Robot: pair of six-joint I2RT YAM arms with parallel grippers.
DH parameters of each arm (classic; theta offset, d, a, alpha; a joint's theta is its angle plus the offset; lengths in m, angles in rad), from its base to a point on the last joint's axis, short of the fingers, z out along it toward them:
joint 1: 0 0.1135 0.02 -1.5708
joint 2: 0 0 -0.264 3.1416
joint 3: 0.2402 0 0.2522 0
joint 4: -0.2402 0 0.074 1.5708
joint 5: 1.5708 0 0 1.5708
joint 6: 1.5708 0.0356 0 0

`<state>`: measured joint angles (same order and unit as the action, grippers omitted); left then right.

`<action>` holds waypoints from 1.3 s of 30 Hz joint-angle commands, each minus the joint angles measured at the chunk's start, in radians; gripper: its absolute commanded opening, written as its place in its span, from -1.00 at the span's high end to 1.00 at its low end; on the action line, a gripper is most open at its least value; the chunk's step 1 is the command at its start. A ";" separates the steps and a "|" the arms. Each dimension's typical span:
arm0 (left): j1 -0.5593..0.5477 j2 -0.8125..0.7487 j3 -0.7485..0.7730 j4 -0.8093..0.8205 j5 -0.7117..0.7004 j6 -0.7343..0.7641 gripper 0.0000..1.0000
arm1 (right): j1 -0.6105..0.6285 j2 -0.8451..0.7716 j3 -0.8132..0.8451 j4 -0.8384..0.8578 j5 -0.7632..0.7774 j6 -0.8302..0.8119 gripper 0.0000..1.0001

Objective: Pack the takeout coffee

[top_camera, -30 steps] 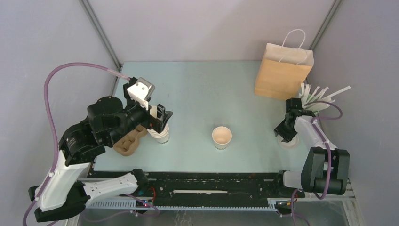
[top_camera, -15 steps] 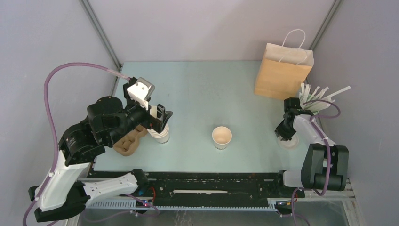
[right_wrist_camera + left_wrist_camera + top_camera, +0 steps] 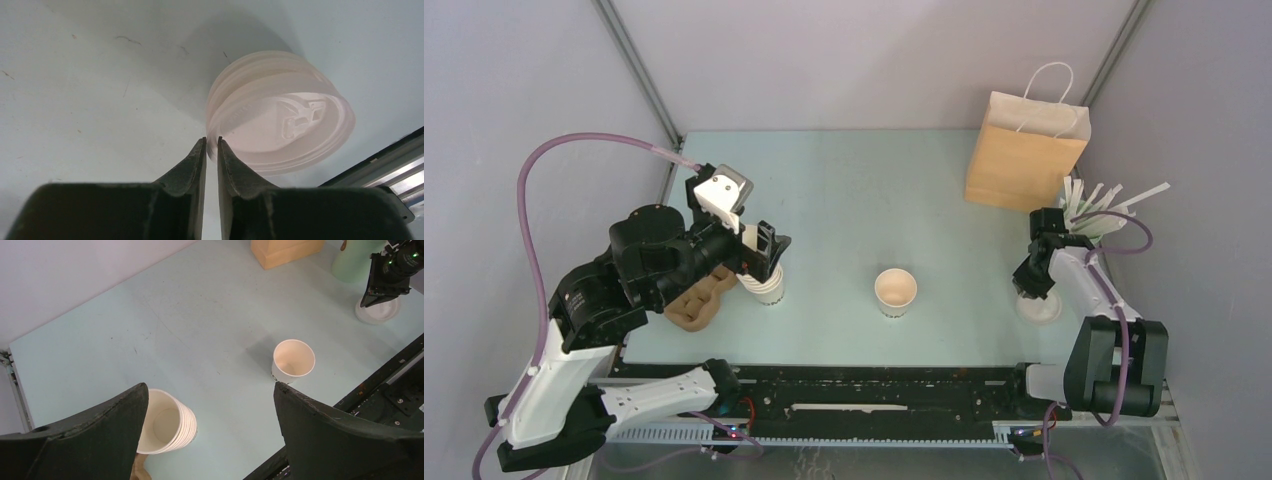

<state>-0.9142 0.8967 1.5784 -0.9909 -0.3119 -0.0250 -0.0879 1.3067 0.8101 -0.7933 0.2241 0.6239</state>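
The paper cup stands upright and uncovered near the middle of the pale green surface, its tan inside open to my overhead camera and nothing touching it. Well off to its right, close to the surface's near edge, a white lid lies with its moulded top facing up. My right tool points down at the lid's left rim. Its fingers are drawn almost together, with only a sliver of a gap between them and the tips right at the rim. I cannot tell from the wrist view whether the rim is actually pinched. To the cup's left my left tool hangs with its fingers spread as wide as they go, gripping nothing. It sits over a stack of nested cups that stands on the surface, and the left finger partly covers the stack in the wrist view. A brown cardboard cup carrier lies just beside that stack, largely hidden under the left arm. At the far right a tan paper bag with white handles stands upright, and a bundle of white straws fans out between the bag and the right arm.
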 commanded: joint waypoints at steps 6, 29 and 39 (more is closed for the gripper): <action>-0.008 0.002 0.058 0.008 -0.016 0.022 -1.00 | -0.014 -0.085 -0.003 -0.044 0.043 -0.010 0.58; -0.011 0.002 0.059 0.003 -0.012 0.022 -1.00 | -0.122 -0.115 0.044 -0.094 -0.093 -0.034 0.95; -0.011 -0.002 0.037 0.015 -0.008 0.022 -1.00 | -0.131 -0.117 0.108 -0.154 -0.081 -0.046 1.00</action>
<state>-0.9207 0.8967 1.5940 -0.9977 -0.3119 -0.0250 -0.2092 1.2030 0.8642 -0.9218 0.1299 0.5888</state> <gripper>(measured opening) 0.996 0.006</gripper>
